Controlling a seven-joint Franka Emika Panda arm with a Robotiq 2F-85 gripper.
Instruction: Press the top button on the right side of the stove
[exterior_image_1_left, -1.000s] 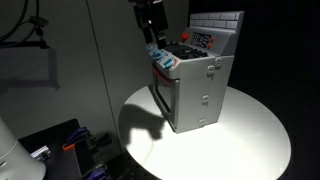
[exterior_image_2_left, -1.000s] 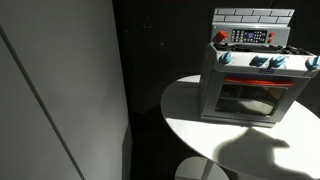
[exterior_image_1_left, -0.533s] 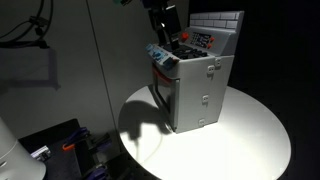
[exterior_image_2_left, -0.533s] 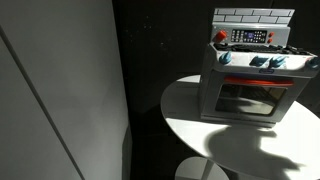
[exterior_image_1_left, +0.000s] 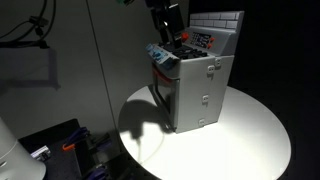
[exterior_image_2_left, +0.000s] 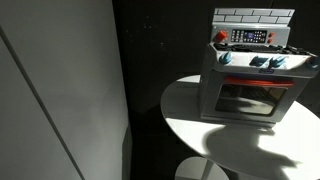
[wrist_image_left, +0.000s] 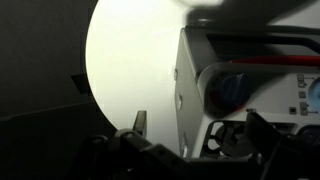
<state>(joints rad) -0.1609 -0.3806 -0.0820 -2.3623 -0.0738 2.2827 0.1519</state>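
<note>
The small grey toy stove (exterior_image_1_left: 200, 85) stands on a round white table (exterior_image_1_left: 250, 135). It has a white tiled back panel, a dark cooktop and blue knobs above the oven door (exterior_image_2_left: 245, 97). Its grey side wall carries three small light fittings, an upper one (exterior_image_1_left: 212, 68), a middle one and a lower one (exterior_image_1_left: 205, 100). My gripper (exterior_image_1_left: 172, 32) hangs just above the front of the cooktop, open and empty. In the wrist view the stove (wrist_image_left: 240, 80) lies under my spread fingers (wrist_image_left: 200, 125). The gripper is out of view in an exterior view that shows the stove (exterior_image_2_left: 255, 75) from the front.
The table (exterior_image_2_left: 195, 120) stands on a white pedestal (exterior_image_2_left: 200, 170). A tall grey panel (exterior_image_2_left: 60, 80) fills the space beside it. Small clutter (exterior_image_1_left: 70, 145) lies low beside the table, with dark surroundings behind the stove.
The gripper has moved sideways from over the stove's front corner to above the cooktop, nearer the back panel. It stays open. The stove has not moved.
</note>
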